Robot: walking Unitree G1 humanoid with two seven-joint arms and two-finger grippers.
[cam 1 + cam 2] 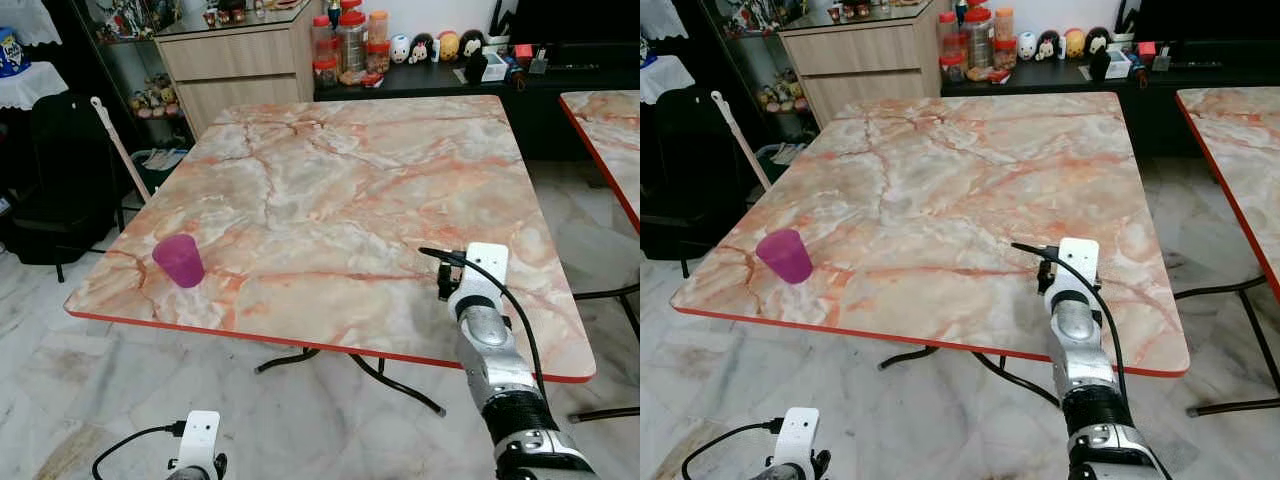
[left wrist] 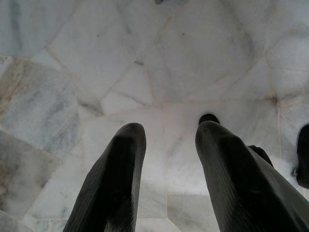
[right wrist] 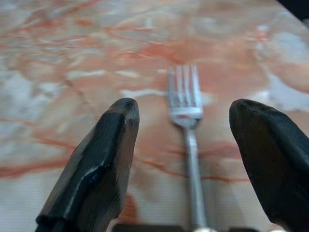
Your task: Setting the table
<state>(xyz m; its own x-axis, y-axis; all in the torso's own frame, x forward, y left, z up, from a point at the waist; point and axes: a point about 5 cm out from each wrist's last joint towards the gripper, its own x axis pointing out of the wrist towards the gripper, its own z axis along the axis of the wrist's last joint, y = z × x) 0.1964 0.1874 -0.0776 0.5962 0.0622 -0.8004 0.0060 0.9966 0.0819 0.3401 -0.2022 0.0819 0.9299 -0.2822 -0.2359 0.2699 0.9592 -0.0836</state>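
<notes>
Fingers (image 3: 104, 159) of the right gripper (image 3: 186, 159) are being held wide astride a fork (image 3: 186, 108) lying on the marble bench (image 1: 330, 190); left gripper (image 2: 169, 179) fingers are being held narrowly apart over the floor (image 2: 145, 63); a pink cup (image 1: 179, 260) is sitting near the bench's left edge.

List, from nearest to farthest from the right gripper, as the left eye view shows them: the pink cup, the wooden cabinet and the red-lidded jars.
Measured from the right gripper, over the table's near right edge:
1. pink cup, at the table's near left corner.
2. red-lidded jars, beside the cabinet.
3. wooden cabinet, beyond the far left corner.
</notes>
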